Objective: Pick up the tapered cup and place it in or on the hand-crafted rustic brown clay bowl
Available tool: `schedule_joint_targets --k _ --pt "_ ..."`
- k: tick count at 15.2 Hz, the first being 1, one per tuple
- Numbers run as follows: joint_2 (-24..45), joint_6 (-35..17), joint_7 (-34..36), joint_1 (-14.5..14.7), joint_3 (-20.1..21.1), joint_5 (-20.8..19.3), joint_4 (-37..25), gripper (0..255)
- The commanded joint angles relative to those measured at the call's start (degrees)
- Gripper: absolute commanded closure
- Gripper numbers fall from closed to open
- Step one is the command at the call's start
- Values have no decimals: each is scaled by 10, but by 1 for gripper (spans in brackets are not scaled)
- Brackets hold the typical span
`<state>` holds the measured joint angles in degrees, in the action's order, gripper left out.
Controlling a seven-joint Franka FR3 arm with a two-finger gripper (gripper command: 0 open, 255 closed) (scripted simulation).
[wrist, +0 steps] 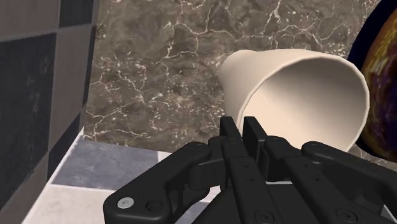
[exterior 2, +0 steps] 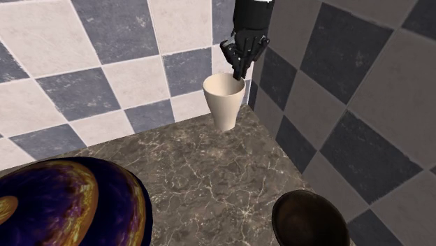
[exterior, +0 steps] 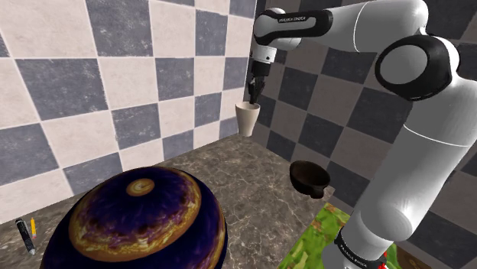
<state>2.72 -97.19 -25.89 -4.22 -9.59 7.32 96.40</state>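
black gripper pinches the rim of the smooth cream tapered cup over the veined marble counter's back corner; a round dark brown bowl sits by its wall-side edge.

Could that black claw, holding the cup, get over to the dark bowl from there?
Probably yes. The claw grips the cup by its rim above the counter, and nothing stands between it and the bowl; the big purple ball sits off to one side.
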Motion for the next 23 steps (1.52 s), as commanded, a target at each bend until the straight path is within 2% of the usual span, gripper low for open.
schedule_joint_targets --k 1,12,23 --pt "-49 -3 -4 -2 -3 -8 51 255" --pt "-279 23 -36 -34 -23 -57 256 255" --pt "-491 121 -87 -87 -55 -118 370 255"
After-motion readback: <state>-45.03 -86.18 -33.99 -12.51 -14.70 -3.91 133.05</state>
